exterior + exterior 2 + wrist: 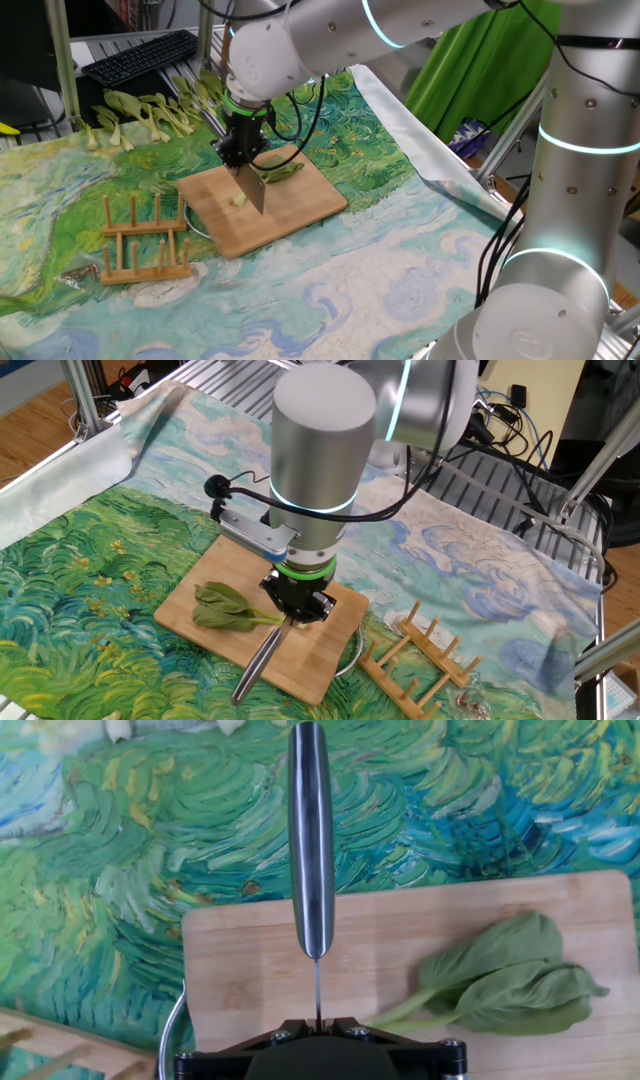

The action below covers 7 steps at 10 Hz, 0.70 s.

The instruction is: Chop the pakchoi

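A wooden cutting board (290, 215) lies on the painted cloth. The pakchoi (283, 172) lies on its far part, leaves dark green, with one small pale cut piece (240, 200) beside the blade. My gripper (243, 148) is shut on a knife (251, 187) and holds it blade-down at the board, at the pakchoi's stalk end. In the other fixed view the gripper (297, 603) is right of the pakchoi (228, 607), and the knife handle (258, 665) sticks out over the board (320, 660). The hand view shows the handle (311, 830), the pakchoi (500, 980) to its right and the gripper (318, 1023).
Several whole uncut pakchoi (150, 112) lie at the back left near a keyboard (140, 55). A wooden peg rack (145, 240) stands left of the board, also seen in the other fixed view (420, 655). A metal loop (172, 1030) pokes out by the board's edge.
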Motion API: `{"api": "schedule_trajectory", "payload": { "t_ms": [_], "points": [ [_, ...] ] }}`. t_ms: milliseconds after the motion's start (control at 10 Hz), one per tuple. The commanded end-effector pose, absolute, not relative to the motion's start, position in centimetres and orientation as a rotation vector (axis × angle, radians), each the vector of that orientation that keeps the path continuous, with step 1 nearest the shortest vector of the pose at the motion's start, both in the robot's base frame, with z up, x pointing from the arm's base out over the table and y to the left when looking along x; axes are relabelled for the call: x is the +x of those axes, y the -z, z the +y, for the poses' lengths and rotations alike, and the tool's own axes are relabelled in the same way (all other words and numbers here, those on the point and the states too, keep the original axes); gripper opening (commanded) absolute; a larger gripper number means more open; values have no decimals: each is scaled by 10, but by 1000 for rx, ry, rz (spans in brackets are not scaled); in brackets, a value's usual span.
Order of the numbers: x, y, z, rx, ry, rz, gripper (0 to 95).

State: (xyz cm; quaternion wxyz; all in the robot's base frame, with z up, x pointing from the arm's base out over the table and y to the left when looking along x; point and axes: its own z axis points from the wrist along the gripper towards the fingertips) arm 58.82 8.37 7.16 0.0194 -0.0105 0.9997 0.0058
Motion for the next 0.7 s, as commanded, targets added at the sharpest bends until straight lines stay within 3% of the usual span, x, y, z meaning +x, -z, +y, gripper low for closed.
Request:
{"api": "schedule_trajectory", "payload": {
  "t_ms": [100, 700],
  "points": [
    [587, -67, 84, -33, -17, 3100, 0],
    [582, -61, 84, -45, -2, 3093, 0]
  ]
}}
